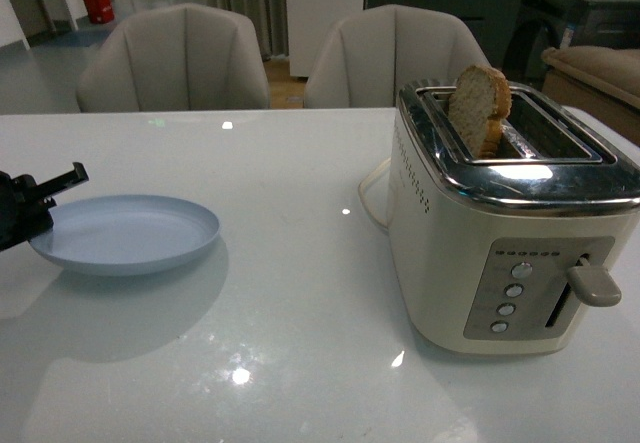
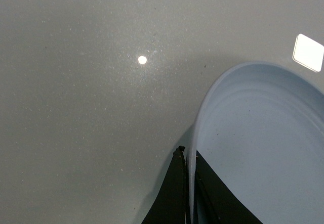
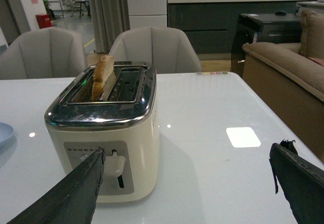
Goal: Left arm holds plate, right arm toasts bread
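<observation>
left gripper (image 2: pixel 188 183) pinching plate (image 1: pixel 130 233) rim, steadying it to receive toast | bread (image 1: pixel 478 109) upright in toaster (image 1: pixel 510 213) slot | right gripper (image 3: pixel 187 183) spread wide, facing lever (image 1: pixel 592 285)

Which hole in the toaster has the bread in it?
The slot on the robot's left, toward the plate, holds the bread, which sticks up out of the toaster. The other slot looks empty.

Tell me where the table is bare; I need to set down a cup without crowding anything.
The widest bare patch lies between the plate and the toaster, running forward to the near edge. Behind the plate, toward the chairs, is bare too. It is crowded at the plate's left rim, where the left claw grips.
</observation>
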{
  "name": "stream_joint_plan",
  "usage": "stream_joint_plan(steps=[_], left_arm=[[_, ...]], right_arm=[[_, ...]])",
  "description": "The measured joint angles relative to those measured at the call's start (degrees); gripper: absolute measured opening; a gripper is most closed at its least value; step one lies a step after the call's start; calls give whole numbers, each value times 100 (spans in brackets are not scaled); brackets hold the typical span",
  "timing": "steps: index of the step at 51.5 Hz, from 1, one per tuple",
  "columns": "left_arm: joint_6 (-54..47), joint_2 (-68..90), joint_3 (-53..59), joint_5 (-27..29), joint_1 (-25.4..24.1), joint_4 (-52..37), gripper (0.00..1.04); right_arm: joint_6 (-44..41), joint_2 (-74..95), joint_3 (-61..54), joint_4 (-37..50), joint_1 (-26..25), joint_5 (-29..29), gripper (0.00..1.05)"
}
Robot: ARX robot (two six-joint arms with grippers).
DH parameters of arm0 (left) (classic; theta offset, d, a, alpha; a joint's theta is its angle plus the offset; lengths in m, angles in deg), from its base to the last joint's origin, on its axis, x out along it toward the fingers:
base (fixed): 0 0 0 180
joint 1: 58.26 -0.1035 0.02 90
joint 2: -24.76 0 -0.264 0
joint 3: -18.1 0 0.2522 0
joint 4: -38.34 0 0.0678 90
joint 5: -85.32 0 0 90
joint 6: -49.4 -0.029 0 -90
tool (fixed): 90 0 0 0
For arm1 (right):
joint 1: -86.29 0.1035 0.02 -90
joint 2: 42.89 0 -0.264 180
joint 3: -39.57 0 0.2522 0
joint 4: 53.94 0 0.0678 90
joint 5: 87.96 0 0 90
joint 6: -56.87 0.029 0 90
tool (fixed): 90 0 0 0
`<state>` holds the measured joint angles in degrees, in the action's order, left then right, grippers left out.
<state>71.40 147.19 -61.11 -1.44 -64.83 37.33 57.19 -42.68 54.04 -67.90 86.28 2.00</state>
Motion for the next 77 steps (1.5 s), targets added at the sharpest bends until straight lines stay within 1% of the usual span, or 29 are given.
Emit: stream_joint_plan(steps=[4,7,8,10,16,17,21,24,26,28,31,40,45,56,57,58,59,61,64,66,67,73,76,77], left_arm=[[-44,0,11,13,-2,-24,3],[-256,0,166,22,-2,-179,3],[-317,-2,195,24,-4,-192,10],[-450,-2,321,35,-17,-240,35],[-726,-44,391,35,26,-293,100],[-758,-44,391,44,37,-291,98],[-850,-46,391,39,55,-280,98],[-581,-249,407,-227,81,-208,98],[-525,-787,514,-476,151,-463,98],[-557,-1386,584,-568,243,-492,98],[-562,-2109,846,-800,326,-286,98],[-538,-2927,1117,-918,400,-221,98],[-540,-3462,1121,-1040,413,17,98],[-549,-3768,1139,-1038,433,111,98],[-608,-3779,1176,-979,446,-44,97],[-649,-3781,1248,-920,479,-273,96],[-780,-3805,1425,-741,544,-809,93],[-992,-3888,1665,-514,573,-1276,87],[-1296,-4063,2087,-378,619,-1832,80],[-1554,-4264,2490,-365,654,-2192,73],[-1679,-4411,2750,-365,682,-2400,67],[-1952,-4883,3276,-343,678,-2597,51],[-2026,-5174,3578,-337,673,-2717,40],[-2044,-5217,3628,-337,673,-2734,38]], right_arm=[[0,0,0,0,0,2,98],[0,0,0,0,0,2,98],[0,0,0,0,0,2,98],[0,0,0,0,0,0,98],[0,0,0,0,0,0,98],[0,0,0,0,0,0,98],[0,0,0,0,0,0,98],[0,0,0,0,0,0,98],[0,0,0,0,0,0,98],[0,0,0,2,0,2,98],[0,0,0,0,0,0,98],[0,0,0,0,0,0,98],[0,0,0,0,0,0,98],[0,0,0,0,0,0,98],[0,0,0,0,0,0,98],[0,0,0,0,0,0,98],[0,0,0,0,0,0,98],[0,0,0,0,0,0,98],[0,0,0,-2,0,0,98],[0,0,0,-2,-2,2,98],[0,0,0,0,0,0,98],[0,0,0,2,0,0,98],[0,0,0,-2,0,0,98],[0,0,0,-2,0,2,98]])
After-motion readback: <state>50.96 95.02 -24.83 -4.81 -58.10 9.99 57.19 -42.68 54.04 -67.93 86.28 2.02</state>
